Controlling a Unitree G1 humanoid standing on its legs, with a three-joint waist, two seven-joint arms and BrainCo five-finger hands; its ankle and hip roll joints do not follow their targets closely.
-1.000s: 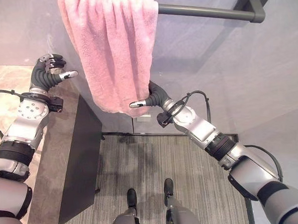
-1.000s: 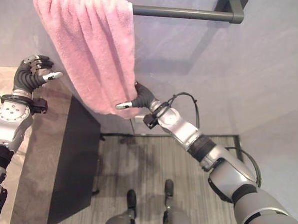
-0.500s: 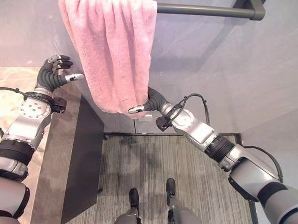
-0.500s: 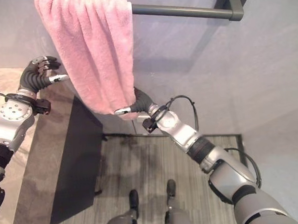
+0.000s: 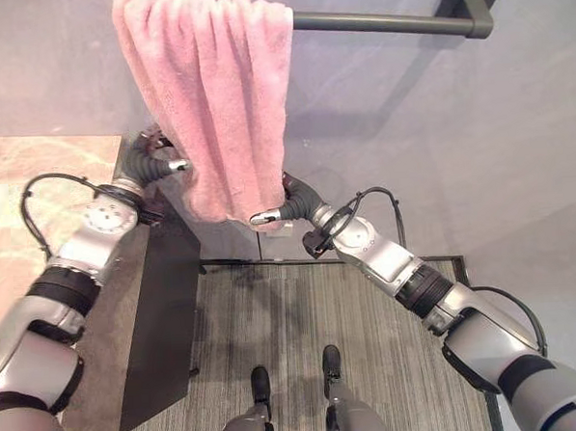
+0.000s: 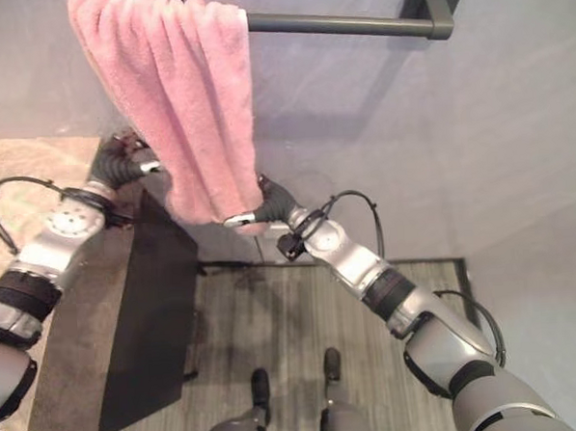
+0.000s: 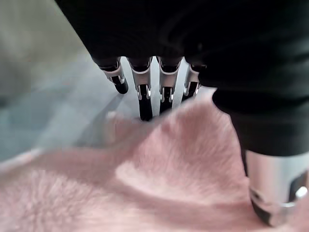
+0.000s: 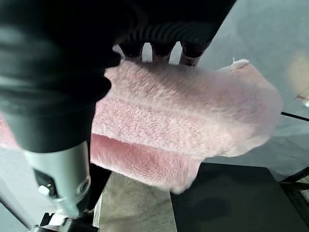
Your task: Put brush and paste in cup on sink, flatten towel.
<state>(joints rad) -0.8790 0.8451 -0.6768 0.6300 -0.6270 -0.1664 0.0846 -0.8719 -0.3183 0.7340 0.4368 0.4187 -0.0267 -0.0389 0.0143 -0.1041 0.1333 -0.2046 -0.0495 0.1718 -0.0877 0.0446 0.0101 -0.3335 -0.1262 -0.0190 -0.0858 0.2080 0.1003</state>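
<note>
Under the bar: both hands work at the lower part of the hanging towel.
Right hand (image 5: 285, 202): it is at the towel's bottom right corner; its fingers go behind the cloth and the thumb lies at the front, so it is open around the lower hem.
Left hand (image 5: 153, 163): it touches the towel's left edge, at the lower half; in its wrist view the fingers (image 7: 145, 99) are straight and close together, tips against the cloth, the thumb apart, nothing clamped.
Task thing: thick pink fluffy terry towel (image 5: 214, 94), draped over the left end of a dark straight metal bar (image 5: 374, 22) on the pale wall; it hangs bunched in long vertical folds.
Texture: soft deep pile, a flatter woven band near the hem (image 8: 169, 121).
Side surface: brown stone-like countertop (image 5: 16, 191) with a dark front panel, at the left.
Progress: I judge the flattening is in hand and not finished, because the folds are not spread; brush, paste and cup I cannot judge.
</note>
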